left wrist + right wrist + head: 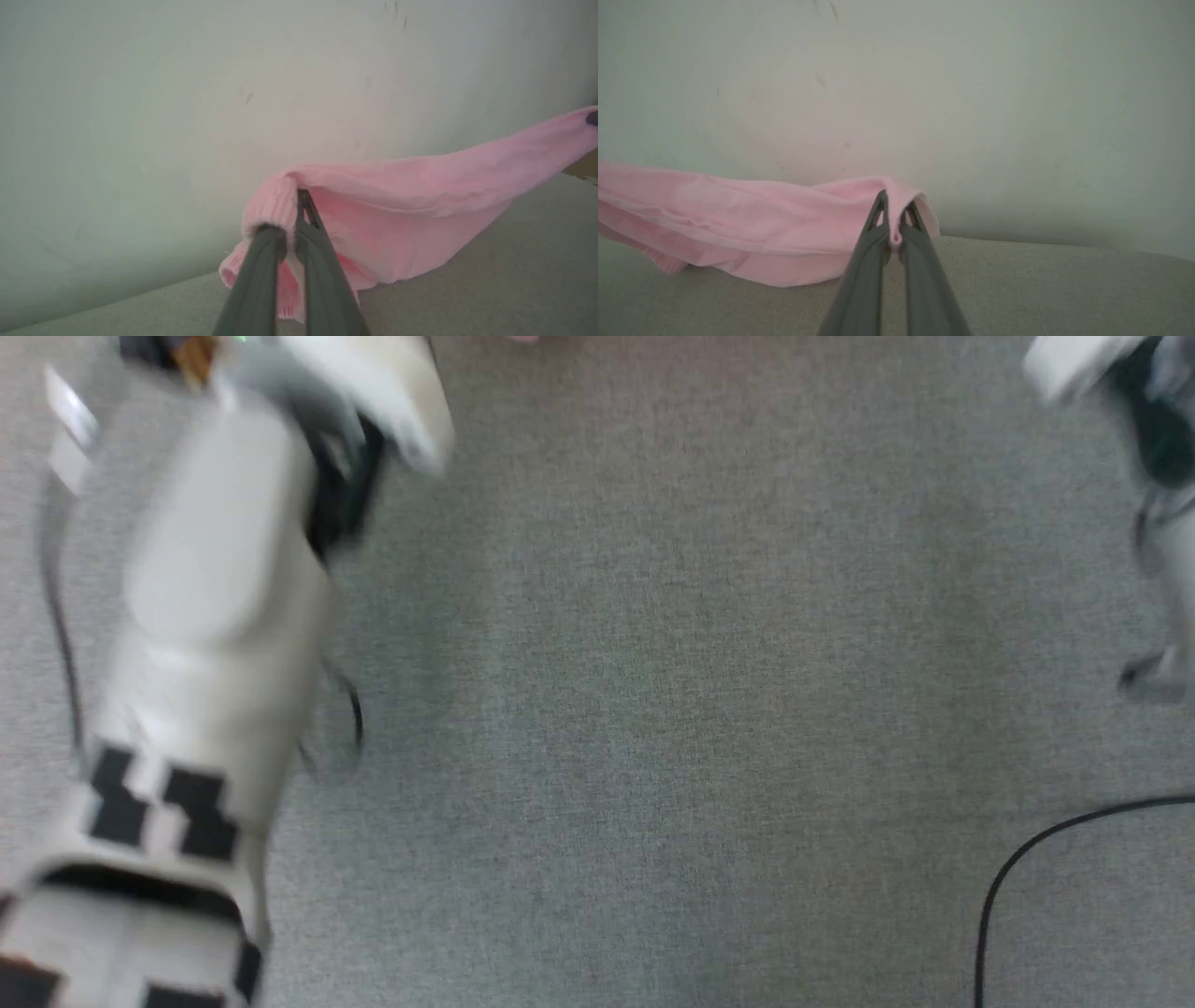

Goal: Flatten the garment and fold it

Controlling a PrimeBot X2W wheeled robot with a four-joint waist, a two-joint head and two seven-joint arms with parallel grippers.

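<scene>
The left claw is closed on the garment. Its two dark fingers pinch a ribbed pink edge that wraps over the fingertips. From this grip the cloth stretches away to the right of the left wrist view, in front of a pale wall.

In the right wrist view the right claw is also closed on the garment. It holds a small fold of the hem between its tips, and the cloth runs off to the left of that view. So the garment hangs between the two claws, sagging in the middle above the grey fabric surface. I cannot tell if its lowest part touches the surface.

The blurred head view shows the pale left forearm and a black cable lying on the surface.
</scene>
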